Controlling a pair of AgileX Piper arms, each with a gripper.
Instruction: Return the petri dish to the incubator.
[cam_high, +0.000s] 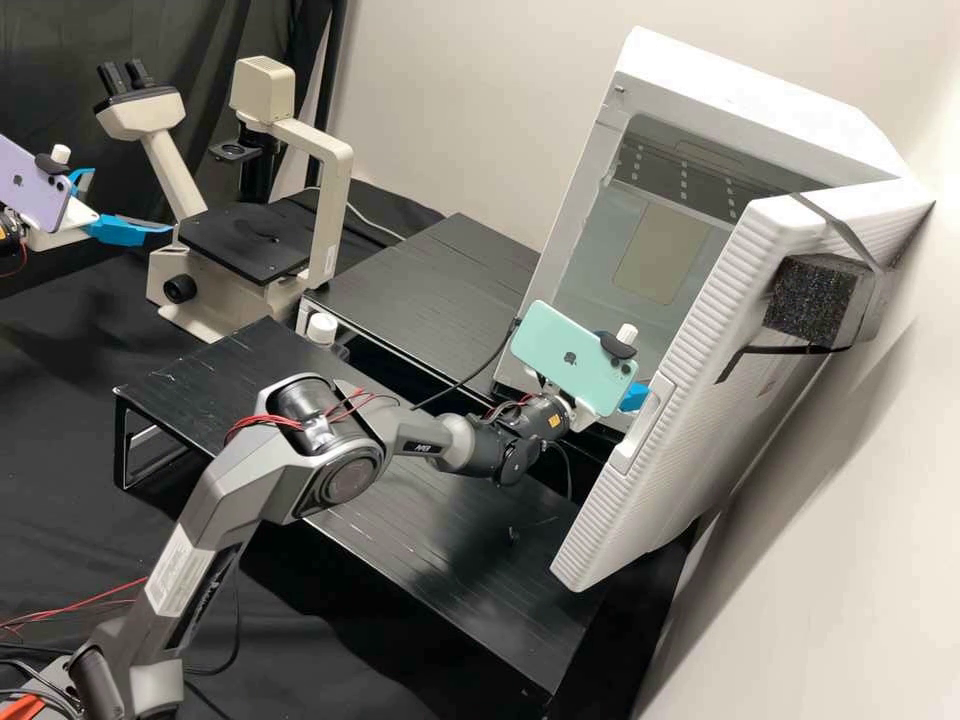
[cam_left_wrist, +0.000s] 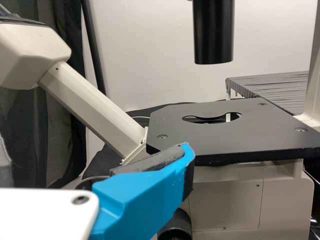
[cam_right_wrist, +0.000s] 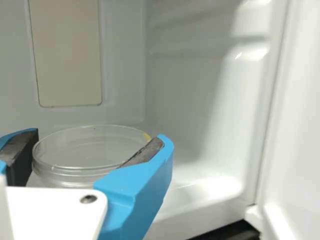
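In the high view, my right gripper (cam_high: 632, 397) is at the incubator's (cam_high: 760, 100) open front, partly hidden by the phone and door. The right wrist view has my right gripper (cam_right_wrist: 97, 150) shut on the clear round petri dish (cam_right_wrist: 80, 150), held level between its dark pads. Behind the dish are the incubator's pale inner walls (cam_right_wrist: 200, 90); whether it touches the incubator floor, I cannot tell. At the high view's left edge, my left gripper (cam_high: 130, 200) stands open beside the microscope. Its own view shows the left gripper (cam_left_wrist: 95, 155) with one blue finger near the stage.
The incubator door (cam_high: 700, 380) stands open towards the front right, close to the right arm. A microscope (cam_high: 250, 235) with a black stage (cam_left_wrist: 225, 132) is at the back left. Low black racks (cam_high: 450, 280) stand between microscope and incubator, and another (cam_high: 420, 550) lies below the right arm.
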